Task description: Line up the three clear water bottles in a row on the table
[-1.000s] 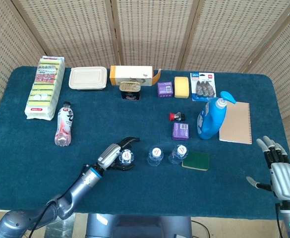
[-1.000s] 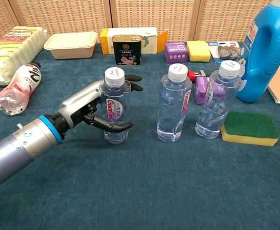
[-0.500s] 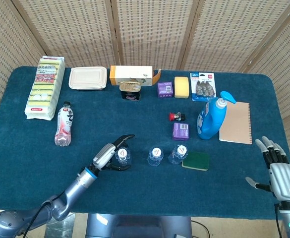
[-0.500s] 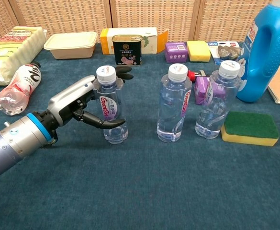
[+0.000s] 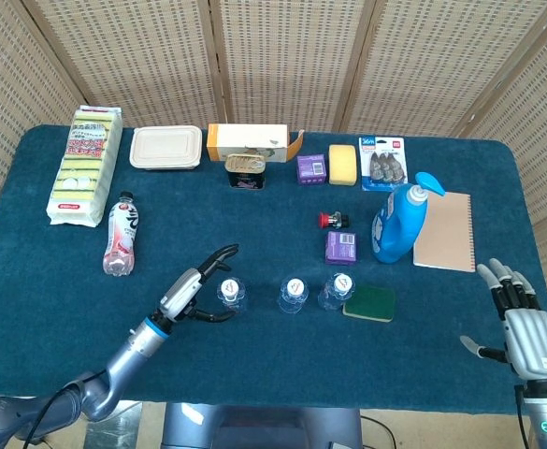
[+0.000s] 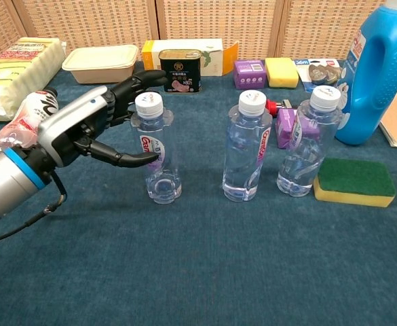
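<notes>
— What's my left hand [image 6: 93, 129] look like on your feed?

— Silver-grey shell on the back, black fingers [image 6: 140, 81]. A bright blue ring at the wrist, then a smooth grey forearm with a thin black cable underneath.

— My right hand [image 5: 525, 329]?

— Ribbed silver back, grey-and-black fingers.

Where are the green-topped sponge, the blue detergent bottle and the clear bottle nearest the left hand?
Green-topped sponge [image 6: 353, 178], chest view, on its green top.
Blue detergent bottle [image 6: 378, 75], chest view, on its body.
Clear bottle nearest the left hand [image 6: 159, 163], chest view, on its labelled middle.
</notes>
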Controlling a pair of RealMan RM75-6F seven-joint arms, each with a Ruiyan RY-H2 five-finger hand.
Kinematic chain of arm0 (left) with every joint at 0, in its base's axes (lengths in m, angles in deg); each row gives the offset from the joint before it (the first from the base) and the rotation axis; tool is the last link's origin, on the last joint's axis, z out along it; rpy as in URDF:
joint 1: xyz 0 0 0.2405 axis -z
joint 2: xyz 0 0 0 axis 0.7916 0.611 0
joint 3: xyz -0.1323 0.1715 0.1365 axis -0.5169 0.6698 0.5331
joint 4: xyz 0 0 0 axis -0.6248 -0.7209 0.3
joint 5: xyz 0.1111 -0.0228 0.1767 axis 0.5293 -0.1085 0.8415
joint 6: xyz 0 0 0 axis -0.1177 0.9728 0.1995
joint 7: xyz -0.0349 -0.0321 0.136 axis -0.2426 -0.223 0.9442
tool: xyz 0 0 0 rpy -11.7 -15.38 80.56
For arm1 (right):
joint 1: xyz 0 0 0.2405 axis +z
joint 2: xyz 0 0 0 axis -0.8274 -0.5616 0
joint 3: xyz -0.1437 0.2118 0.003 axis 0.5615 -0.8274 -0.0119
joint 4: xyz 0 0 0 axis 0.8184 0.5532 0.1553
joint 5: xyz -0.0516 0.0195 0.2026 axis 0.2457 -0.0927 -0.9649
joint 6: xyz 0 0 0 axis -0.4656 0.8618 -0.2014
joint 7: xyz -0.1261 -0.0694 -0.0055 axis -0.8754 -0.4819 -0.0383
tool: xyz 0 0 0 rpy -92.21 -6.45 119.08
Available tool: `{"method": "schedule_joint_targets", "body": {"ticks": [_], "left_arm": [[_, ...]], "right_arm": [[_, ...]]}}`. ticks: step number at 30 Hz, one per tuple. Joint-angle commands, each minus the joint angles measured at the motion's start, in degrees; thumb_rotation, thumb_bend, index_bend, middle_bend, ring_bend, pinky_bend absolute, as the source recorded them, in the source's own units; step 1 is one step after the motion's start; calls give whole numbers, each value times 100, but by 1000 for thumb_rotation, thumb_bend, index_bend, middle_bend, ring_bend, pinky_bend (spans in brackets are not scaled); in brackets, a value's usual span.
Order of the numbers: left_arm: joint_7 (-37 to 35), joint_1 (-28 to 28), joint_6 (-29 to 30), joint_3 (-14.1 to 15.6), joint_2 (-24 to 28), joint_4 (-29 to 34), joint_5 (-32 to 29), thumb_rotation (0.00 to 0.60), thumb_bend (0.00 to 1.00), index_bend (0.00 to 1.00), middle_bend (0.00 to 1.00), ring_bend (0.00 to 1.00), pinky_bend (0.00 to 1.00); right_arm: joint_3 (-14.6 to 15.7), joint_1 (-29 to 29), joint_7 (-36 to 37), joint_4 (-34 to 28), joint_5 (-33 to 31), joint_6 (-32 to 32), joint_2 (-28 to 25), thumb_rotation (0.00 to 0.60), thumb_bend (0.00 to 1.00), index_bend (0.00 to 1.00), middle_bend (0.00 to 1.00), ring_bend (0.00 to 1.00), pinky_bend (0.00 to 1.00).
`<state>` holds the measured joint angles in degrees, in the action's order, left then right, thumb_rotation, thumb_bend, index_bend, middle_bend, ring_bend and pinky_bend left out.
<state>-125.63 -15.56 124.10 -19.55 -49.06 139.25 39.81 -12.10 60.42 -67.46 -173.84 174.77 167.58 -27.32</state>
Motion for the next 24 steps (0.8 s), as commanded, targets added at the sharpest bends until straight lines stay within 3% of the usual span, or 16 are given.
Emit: {"method": "schedule_joint_targets", "body": {"ticks": [1,13,18,24], "left_arm": [[105,-53,-110,89,136,154,-9,600,197,0,14,23,221],[146,-141,-257,221,391,353,11,600,196,0,10,19,211],[668,-278,-153,281,838,696,19,600,167,0,0,0,125],[1827,-589,145,232,2056,1800,-140,600,141,0,0,0,101]], "right_arm": [[11,-7,-14,-20,25,17,-1,600,0,41,0,0,0],[33,-36,35,-32,74,73,-29,600,0,41,0,0,0],[42,-41,15,-17,89,79,-23,600,0,41,0,0,0],[-26,-21,-486,7,-72,51,146,600,0,41,0,0,0]]}}
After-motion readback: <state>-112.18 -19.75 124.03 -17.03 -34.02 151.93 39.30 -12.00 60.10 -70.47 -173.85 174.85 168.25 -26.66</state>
